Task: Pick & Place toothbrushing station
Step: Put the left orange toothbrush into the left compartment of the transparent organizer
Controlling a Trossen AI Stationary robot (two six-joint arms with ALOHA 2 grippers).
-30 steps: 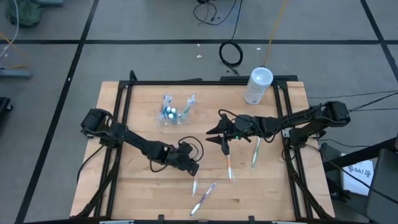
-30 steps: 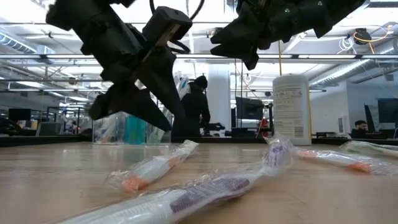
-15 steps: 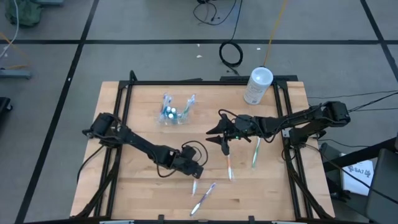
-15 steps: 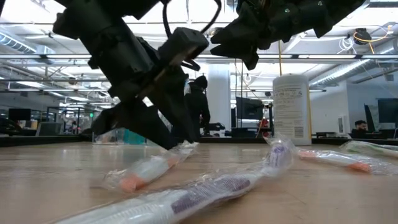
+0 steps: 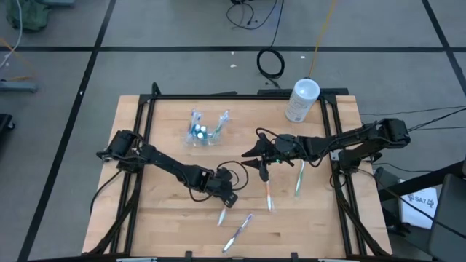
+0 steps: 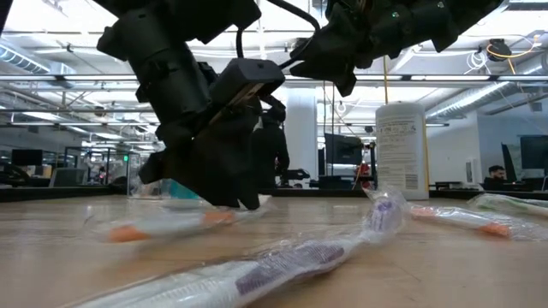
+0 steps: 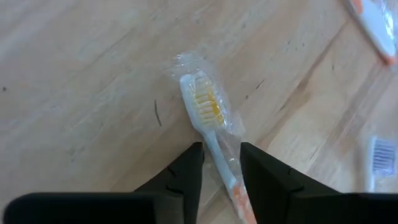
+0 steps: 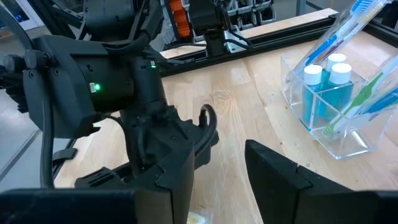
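Observation:
The toothbrushing station (image 5: 204, 132), a clear plastic holder with brushes and small bottles in it, stands on the table at the far left of centre; the right wrist view shows it too (image 8: 336, 118). My left gripper (image 5: 227, 196) is down at the table near the front centre. It is open, with one finger on each side of a wrapped yellow-bristled toothbrush (image 7: 206, 106) that lies flat on the wood. My right gripper (image 5: 259, 164) hovers open above the table's middle with nothing between its fingers (image 8: 217, 165). My left gripper comes slanting down from above and stands astride the toothbrush's neck (image 7: 217, 152), just behind the head, its fingers across the brush. The clear wrapper's edge lies against the inner side of one finger (image 7: 249, 163). A gap shows between the fingers. The brush rests on the table.
A white canister (image 5: 302, 100) stands at the far right corner. Three more wrapped toothbrushes lie on the wood: one (image 5: 268, 195) and another (image 5: 298, 178) under the right arm, and a third (image 5: 239, 231) at the near edge. A black frame (image 5: 145, 109) borders the table.
My left gripper has sunk to the table, moved a little toward its right edge and tipped more steeply downward, coming down around the wrapped toothbrush. The toothbrush has turned about on the wood, its orange handle end swinging toward the table's left. My right arm has kept still.

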